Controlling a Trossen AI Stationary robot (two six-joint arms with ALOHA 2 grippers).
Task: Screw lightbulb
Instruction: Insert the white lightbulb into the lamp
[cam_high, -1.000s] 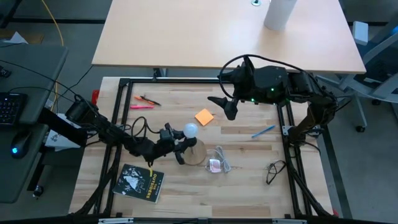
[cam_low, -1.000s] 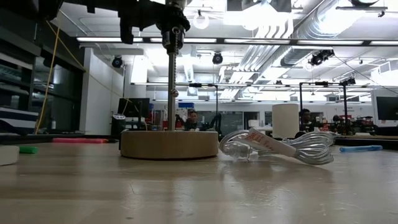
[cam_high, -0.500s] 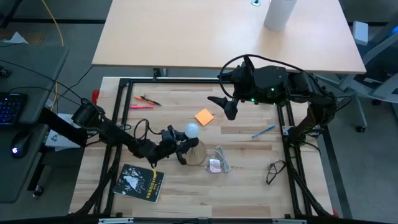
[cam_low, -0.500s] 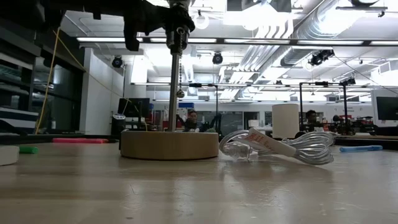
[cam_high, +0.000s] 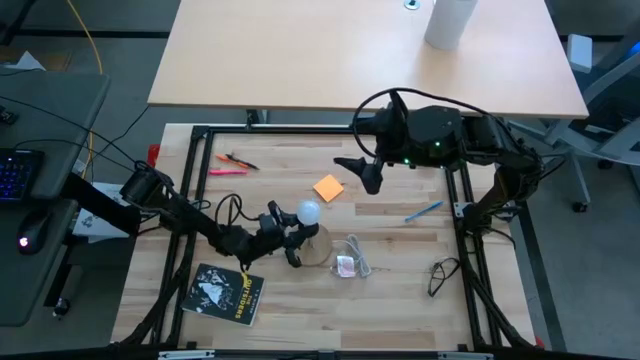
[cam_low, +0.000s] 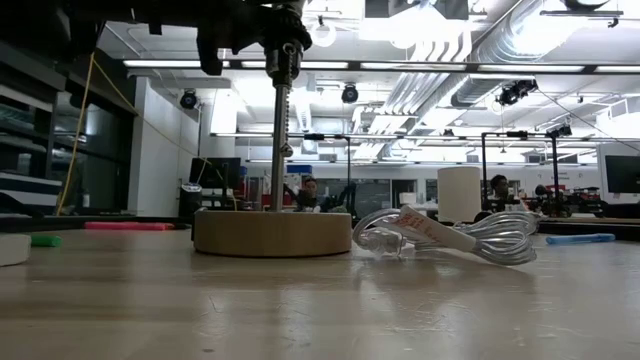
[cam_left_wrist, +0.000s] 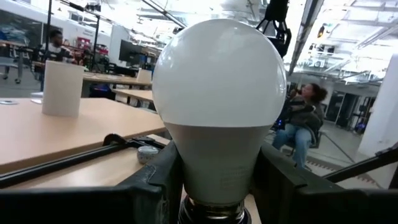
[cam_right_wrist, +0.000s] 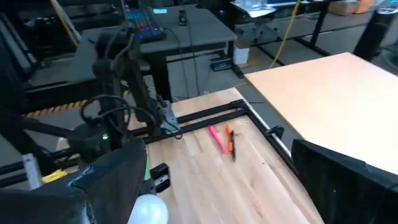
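Note:
The lightbulb (cam_high: 308, 210), a white frosted globe, fills the left wrist view (cam_left_wrist: 217, 93), with a dark socket ring (cam_left_wrist: 214, 211) just below its neck. My left gripper (cam_high: 292, 232) is shut on it above the tan wooden disc (cam_high: 318, 247). In the low view a metal stem (cam_low: 281, 140) rises from the disc (cam_low: 272, 232) to the socket (cam_low: 284, 60), with the gripper dark above it. My right gripper (cam_high: 370, 176) hangs open, high over the far part of the table, beyond the orange note (cam_high: 328, 187). My left gripper pinches the bulb's tapering lower body (cam_left_wrist: 217, 165) between its two fingers (cam_left_wrist: 163, 180), one on each side, just above the socket ring. The fingers come nearly level from the table's left. The bulb stands upright over the socket, globe up; its threaded base is hidden.
A see-through coiled cable with a paper tag (cam_high: 350, 262) lies right of the disc. A dark book (cam_high: 225, 293) lies near the front left, pens (cam_high: 232, 162) at the far left, a blue pen (cam_high: 423, 211) and glasses (cam_high: 440, 275) at the right.
The rear links of my left arm have sunk a little toward the table, while its gripper has stayed shut on the bulb over the socket.

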